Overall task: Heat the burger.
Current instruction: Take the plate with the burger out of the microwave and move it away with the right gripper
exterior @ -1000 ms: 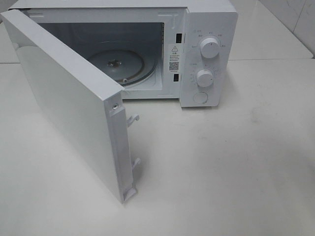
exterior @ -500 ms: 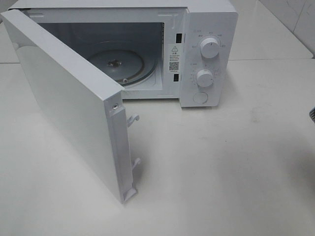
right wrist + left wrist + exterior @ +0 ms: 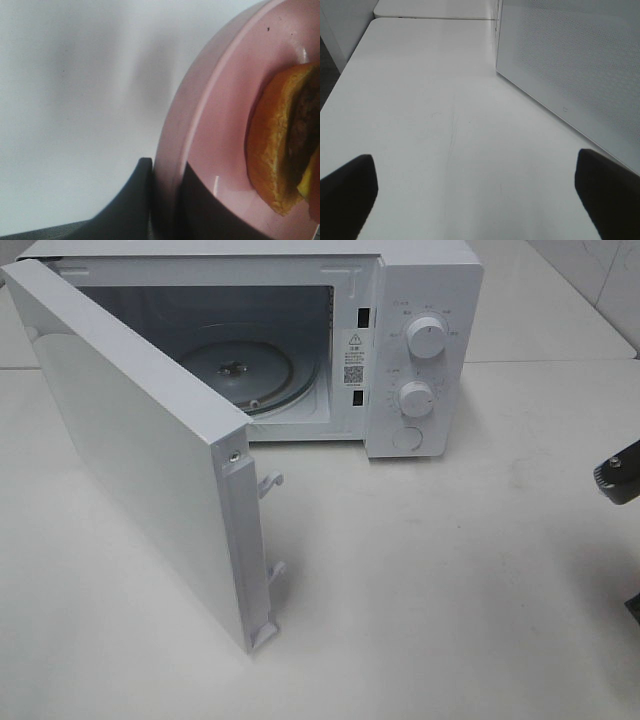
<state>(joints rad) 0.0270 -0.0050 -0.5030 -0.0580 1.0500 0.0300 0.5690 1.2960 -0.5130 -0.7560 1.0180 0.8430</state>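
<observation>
1. White bench (image 3: pixel 480 590), plain and pale, with tiled wall at the far right corner of the high view.
2. Microwave oven (image 3: pixel 425 300): white, stands at the back of the bench. Its door (image 3: pixel 140 460) is swung wide toward the camera; the glass turntable (image 3: pixel 240 370) inside is bare. Two round dials (image 3: pixel 427 338) sit on the control panel.
3. Right gripper (image 3: pixel 167 200): dark fingers pinched on the rim of the pink plate (image 3: pixel 200 100), one finger on each face of the rim, narrowly parted. Only a dark part of this arm shows at the right edge of the high view.
4. Left gripper (image 3: pixel 475 195): fingers spread as wide as they go, holding nothing, high over bare bench just beside the outer face of the door.
5. Burger (image 3: pixel 280 150): rests on the pink plate, partly cropped; bun, dark patty and a sliver of yellow cheese visible. It lies outside the high view, well apart from the oven cavity.
6. Orientation: round item, no clear long axis; which way its top faces cannot be told from the wrist view.
7. Progress, as judged: door open and plate gripped; still to do are carrying the plate in, setting it on the turntable, shutting the door and starting the heat.
</observation>
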